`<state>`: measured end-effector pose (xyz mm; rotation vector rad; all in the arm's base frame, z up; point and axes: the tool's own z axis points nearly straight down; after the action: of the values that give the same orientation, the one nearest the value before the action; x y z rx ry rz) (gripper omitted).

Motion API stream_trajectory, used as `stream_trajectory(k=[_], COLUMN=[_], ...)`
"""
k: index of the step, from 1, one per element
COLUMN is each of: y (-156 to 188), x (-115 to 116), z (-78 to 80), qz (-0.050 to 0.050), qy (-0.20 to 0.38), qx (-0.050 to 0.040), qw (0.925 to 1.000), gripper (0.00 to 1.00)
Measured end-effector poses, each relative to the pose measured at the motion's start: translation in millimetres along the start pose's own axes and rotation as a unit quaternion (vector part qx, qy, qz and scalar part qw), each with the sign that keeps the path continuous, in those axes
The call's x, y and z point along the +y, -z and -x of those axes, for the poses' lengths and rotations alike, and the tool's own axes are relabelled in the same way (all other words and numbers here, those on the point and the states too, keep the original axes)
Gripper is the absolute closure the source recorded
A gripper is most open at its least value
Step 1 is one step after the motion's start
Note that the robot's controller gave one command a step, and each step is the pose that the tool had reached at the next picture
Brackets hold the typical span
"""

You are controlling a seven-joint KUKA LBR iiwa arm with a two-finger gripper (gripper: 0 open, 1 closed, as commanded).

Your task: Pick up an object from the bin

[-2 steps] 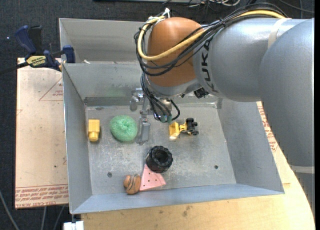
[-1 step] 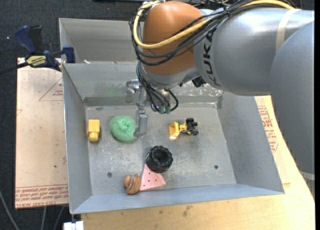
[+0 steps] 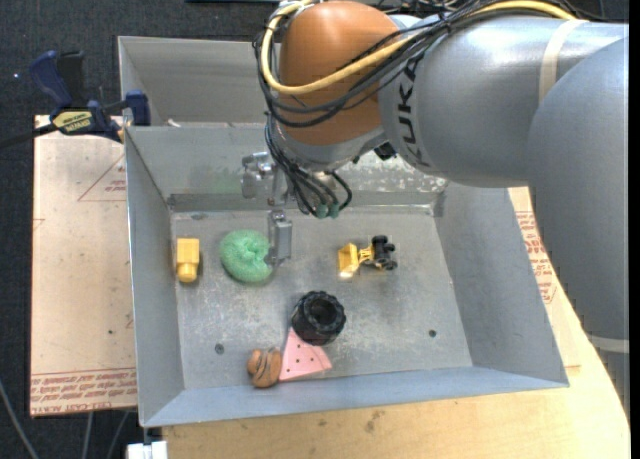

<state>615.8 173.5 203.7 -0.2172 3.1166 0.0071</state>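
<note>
Gripper (image 3: 279, 239): grey metal, low at the green lump's right edge.
Jaw state: cannot tell.
Green lump (image 3: 245, 256): rounded, matte, soft-looking; bin (image 3: 420, 292) floor, left of centre.
Nearby: black ribbed ring (image 3: 318, 316); yellow block (image 3: 187, 258).

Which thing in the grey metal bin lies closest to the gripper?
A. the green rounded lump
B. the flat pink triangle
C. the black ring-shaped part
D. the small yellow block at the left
A: the gripper hangs just at the right edge of the green rounded lump, and every other thing lies clearly farther from it.
</note>
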Motion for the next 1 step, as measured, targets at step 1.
stream_trajectory(k=[1], y=[-73.2], x=[-9.6], z=[12.9], qz=[-0.001], qy=[-0.010], qx=[0.0055], qw=[0.9999], gripper=[0.00])
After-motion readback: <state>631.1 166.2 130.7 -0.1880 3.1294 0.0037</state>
